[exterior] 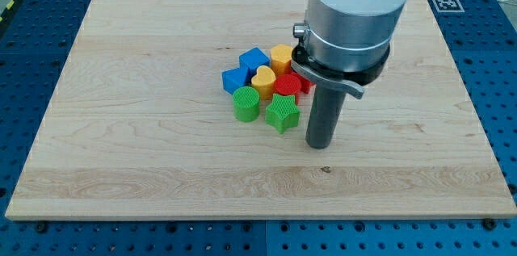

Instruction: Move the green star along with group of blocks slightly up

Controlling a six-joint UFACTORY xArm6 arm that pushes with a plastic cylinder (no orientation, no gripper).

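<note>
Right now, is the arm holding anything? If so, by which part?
Nothing is held; the arm ends in a bare rod. My tip rests on the board, just to the view's right of the green star, apart from it.

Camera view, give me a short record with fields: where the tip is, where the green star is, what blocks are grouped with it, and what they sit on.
tip: my tip rests on the board at the view's right of the green star, a small gap between them
green star: at the cluster's bottom right
group: green cylinder, yellow heart, red block, blue cube, blue block, yellow block, packed close together
surface: wooden board
</note>
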